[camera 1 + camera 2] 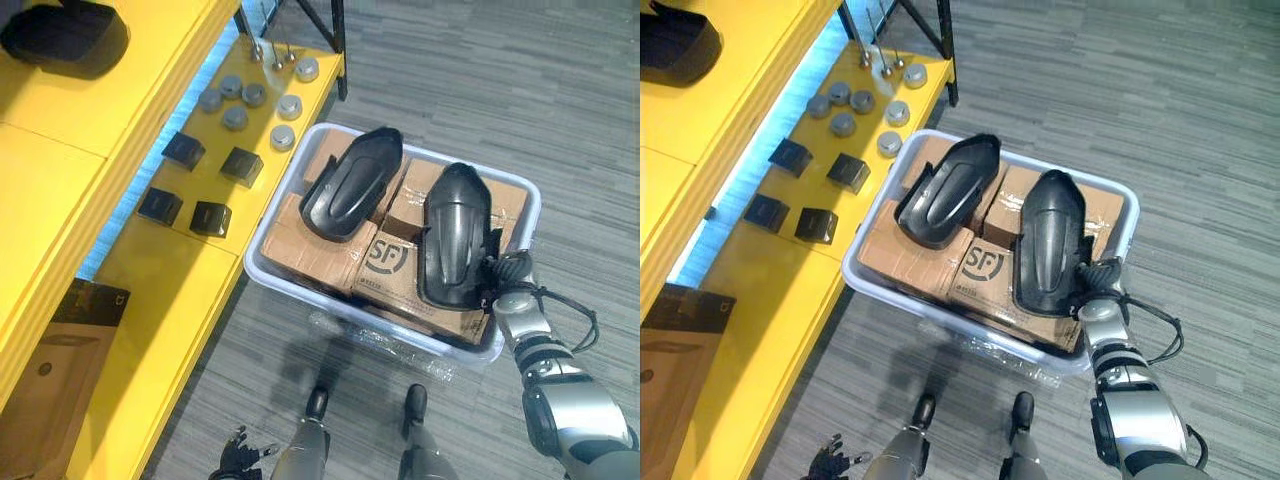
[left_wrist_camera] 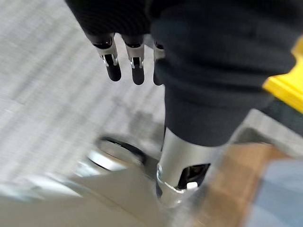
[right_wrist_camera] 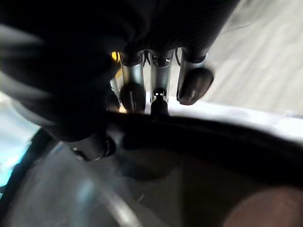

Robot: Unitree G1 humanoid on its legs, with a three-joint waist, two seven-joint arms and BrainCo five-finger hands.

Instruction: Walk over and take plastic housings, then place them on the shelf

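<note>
While the right hand [image 1: 508, 272] sat at the near end of the right plastic housing [image 1: 455, 235], its fingers [image 3: 161, 75] reached out fairly straight, tips touching the black rim, not curled round it; the left plastic housing [image 1: 350, 180] lay untouched beside it, both on cardboard boxes [image 1: 310, 250] in a white bin [image 1: 330, 303] on the carpet [image 1: 500, 80]; the left hand [image 2: 137, 66] hung low, fingers relaxed, holding nothing; the yellow shelf [image 1: 190, 290] stood just left of the bin.

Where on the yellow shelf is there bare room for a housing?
Lower board: bare stretch between the black blocks and the brown carton. Upper board: bare nearer than the dark object. Crowded at the far end, among the grey discs and blocks.
</note>
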